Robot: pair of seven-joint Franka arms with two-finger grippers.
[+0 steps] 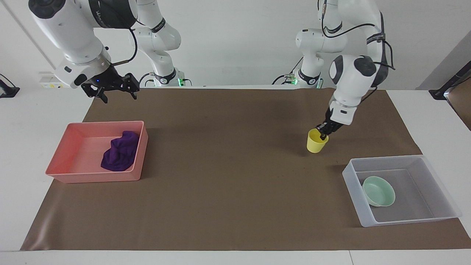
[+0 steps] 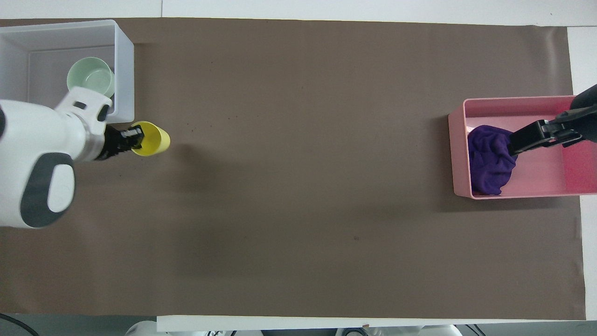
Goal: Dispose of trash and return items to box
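The right gripper (image 1: 112,88) hangs high with its fingers apart and empty, over the pink tray (image 1: 59,173); the cloth (image 1: 119,152) lies bunched in that tray at the right arm's end. The left gripper (image 1: 323,133) is clamped on the cup's (image 1: 316,141) rim, over the mat just short of the box (image 1: 354,206) at the left arm's end, where the bowl (image 1: 379,190) already sits. To finish well, I judge, carry the cup upright over the wall and release low beside the bowl.
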